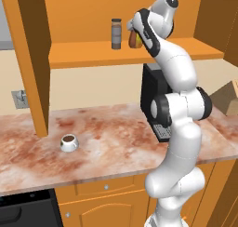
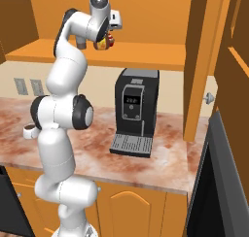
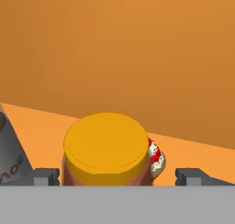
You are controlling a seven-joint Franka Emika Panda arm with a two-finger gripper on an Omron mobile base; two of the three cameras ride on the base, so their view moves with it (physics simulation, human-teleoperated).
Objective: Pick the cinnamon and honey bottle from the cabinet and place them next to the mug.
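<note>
The pincer (image 3: 117,177) stands wide open and holds nothing. In the hand view its two dark tips sit at the bottom edge, one on each side of the honey (image 3: 106,149), whose yellow cap lies between them, a little nearer the left tip. In the left base view the honey (image 1: 135,39) stands on the cabinet (image 1: 93,54) shelf at upper centre, half hidden by the hand, with the cinnamon (image 1: 116,33) just beside it to the left. The mug (image 1: 69,143) sits on the surface (image 1: 116,142) at lower left of that view, well apart from both.

The step in hand looks like the grasp of the honey. To do it well, the tips should go further down past the cap onto the brown body, since a grip on the cap alone could slip. Centring first would help, so that both tips meet the bottle together and do not push it over. A small red cupcake (image 3: 156,156) touches or nearly touches the honey on its right, so that tip needs care there. The cinnamon (image 3: 9,149) at the left edge leaves more room. Then lift straight up before pulling out of the cabinet.
</note>
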